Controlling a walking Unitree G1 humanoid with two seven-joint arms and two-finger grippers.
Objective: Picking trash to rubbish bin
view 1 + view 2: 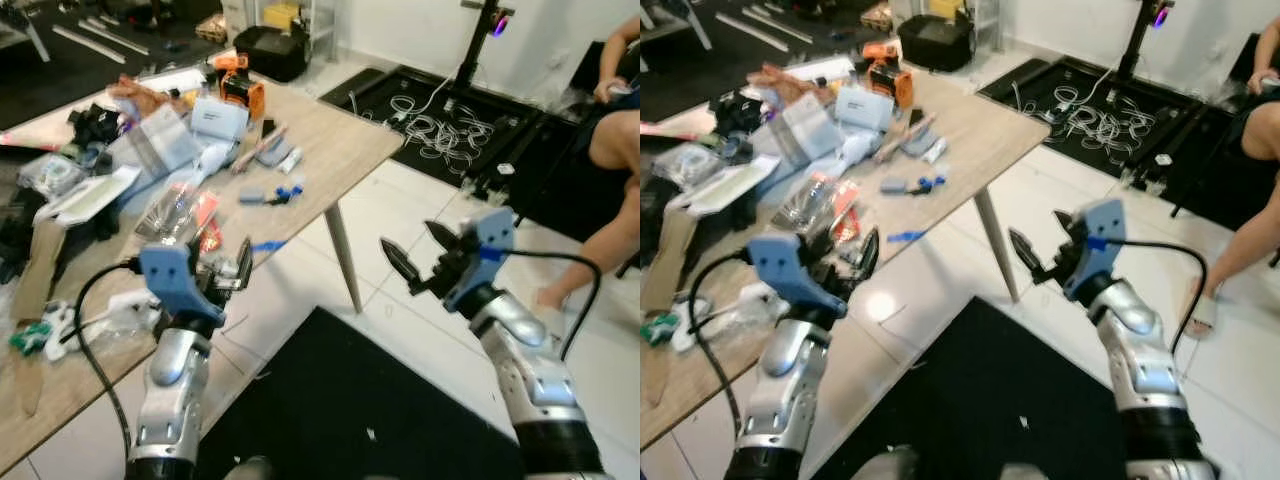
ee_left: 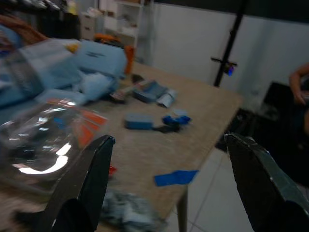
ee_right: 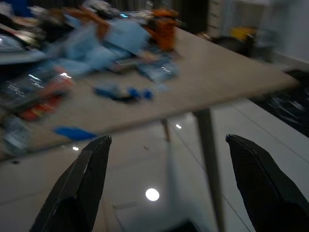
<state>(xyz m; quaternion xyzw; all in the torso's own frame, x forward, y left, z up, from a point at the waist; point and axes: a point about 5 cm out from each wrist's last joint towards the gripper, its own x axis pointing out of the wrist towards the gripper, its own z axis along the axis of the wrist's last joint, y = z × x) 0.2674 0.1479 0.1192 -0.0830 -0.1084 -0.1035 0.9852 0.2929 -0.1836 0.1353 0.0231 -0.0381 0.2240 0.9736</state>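
Wooden table as landmark. Orange drill at its far edge; black case beyond. White cable coil on black mat to its right. Seated person's leg farther right.

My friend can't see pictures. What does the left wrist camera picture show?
Two long black fingers of the robot's left gripper stand wide open before a cluttered light wooden table. On it lie a crinkly clear plastic wrapper, a strip of blue tape near the edge and pale blue packets farther back.
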